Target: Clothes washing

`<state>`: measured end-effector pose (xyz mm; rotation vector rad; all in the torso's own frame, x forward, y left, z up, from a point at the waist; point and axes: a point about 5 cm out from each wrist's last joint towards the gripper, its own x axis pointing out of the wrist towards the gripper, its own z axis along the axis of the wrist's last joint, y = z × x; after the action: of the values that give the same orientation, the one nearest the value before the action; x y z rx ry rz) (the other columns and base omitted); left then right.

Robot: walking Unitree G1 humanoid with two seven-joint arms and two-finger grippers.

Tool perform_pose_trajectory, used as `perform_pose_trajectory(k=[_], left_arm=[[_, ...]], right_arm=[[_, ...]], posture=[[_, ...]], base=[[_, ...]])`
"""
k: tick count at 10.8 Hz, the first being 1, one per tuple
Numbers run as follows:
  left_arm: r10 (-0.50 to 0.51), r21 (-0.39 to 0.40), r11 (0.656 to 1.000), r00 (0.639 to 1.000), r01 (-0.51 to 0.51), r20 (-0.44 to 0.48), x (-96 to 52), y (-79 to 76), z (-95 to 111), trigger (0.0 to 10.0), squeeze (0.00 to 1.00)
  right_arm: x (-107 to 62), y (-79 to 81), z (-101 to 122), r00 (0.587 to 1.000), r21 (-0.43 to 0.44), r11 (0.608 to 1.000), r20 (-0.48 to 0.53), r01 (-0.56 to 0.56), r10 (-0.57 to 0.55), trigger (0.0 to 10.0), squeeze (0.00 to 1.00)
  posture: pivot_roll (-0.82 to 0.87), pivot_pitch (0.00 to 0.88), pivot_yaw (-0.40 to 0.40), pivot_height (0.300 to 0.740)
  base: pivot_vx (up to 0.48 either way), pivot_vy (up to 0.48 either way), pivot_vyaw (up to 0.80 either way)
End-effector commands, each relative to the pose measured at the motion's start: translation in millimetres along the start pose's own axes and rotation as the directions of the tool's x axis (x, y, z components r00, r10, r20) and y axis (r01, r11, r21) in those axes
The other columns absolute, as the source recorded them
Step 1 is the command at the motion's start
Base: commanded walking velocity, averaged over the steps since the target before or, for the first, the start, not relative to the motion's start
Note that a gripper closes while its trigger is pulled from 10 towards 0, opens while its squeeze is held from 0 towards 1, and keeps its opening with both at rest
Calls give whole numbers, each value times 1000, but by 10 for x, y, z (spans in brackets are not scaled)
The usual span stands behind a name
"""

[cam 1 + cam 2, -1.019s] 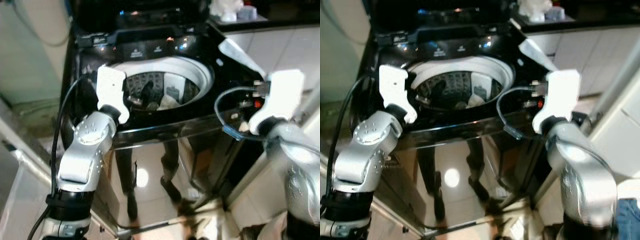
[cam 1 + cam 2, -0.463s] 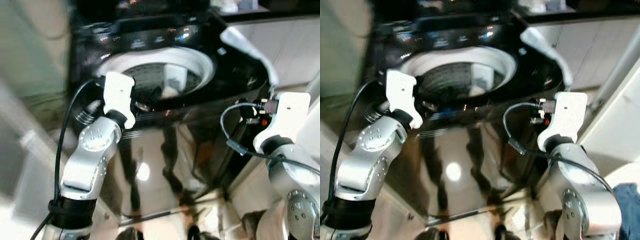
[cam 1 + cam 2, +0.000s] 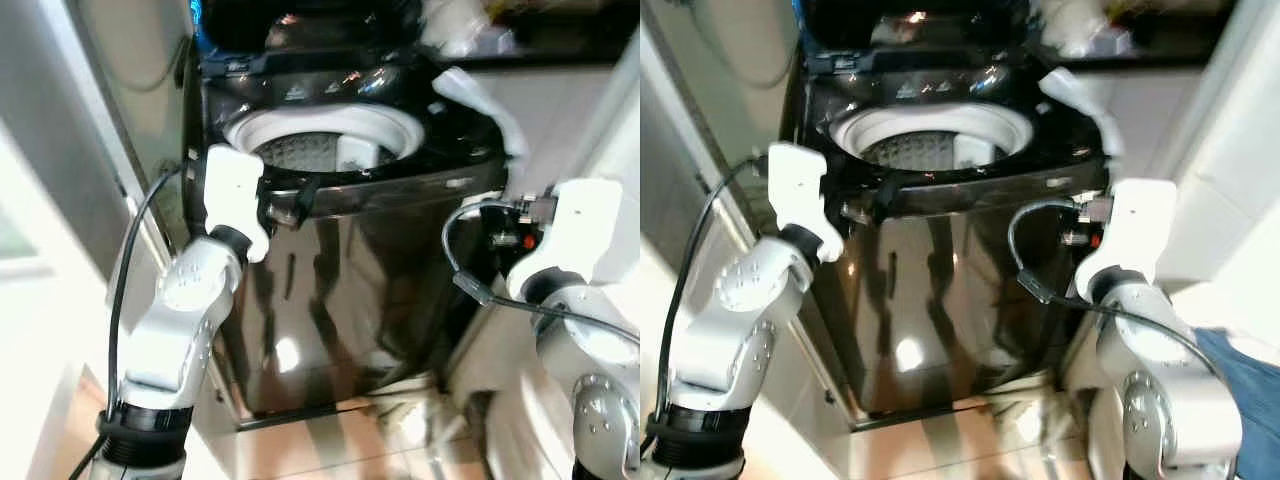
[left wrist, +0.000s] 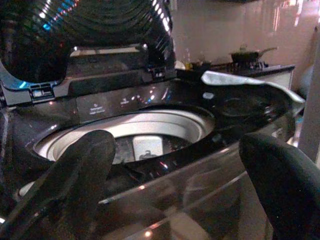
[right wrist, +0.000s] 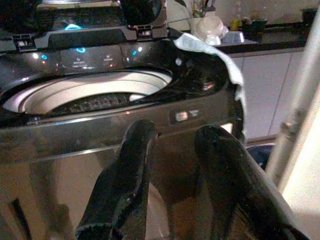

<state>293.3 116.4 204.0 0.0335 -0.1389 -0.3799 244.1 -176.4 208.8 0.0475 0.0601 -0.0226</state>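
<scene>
Right, near first: right gripper point(image 5: 172, 175) hangs low before the washing machine point(image 3: 350, 250), fingers slightly parted, holding nothing. Left gripper point(image 4: 170, 170) is spread wide and empty at the front rim. Farther back, the pale cloth point(image 3: 485, 105) draped over the machine's right corner looks soft, light and floppy; I'd pinch its hanging edge. Lid is up, drum open.

Silver arms point(image 3: 185, 310), white wrists point(image 3: 230, 190), black cables point(image 3: 125, 270)

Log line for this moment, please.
washer: lid up, drum open | white cloth: draped on right corner | left end effector: open at front rim | right end effector: open, empty
</scene>
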Motion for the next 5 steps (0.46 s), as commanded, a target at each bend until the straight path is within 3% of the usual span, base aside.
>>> perform_pose_trajectory(k=[1, 3, 5], left_arm=[[-6, -11, 1000, 1000, 6, 1, 19, -32, 3, 10000, 0], [3, -32, 999, 1000, -3, -3, 25, -14, -49, 10000, 0], [15, -4, 1000, 1000, -15, 1, 25, 0, -52, 10000, 0]], right_arm=[[-43, -74, -19, 998, -40, 997, -17, 62, -62, 10000, 0], [-58, -119, -28, 995, -78, 992, -17, 95, -97, 10000, 0], [-47, -127, -17, 994, -79, 991, -20, 108, -110, 10000, 0]], posture=[[-64, 0, 12, 740], [-78, 0, 20, 740], [-72, 0, 8, 740]], base=[[0, 0, -800], [0, 0, -800], [0, 0, -800]])
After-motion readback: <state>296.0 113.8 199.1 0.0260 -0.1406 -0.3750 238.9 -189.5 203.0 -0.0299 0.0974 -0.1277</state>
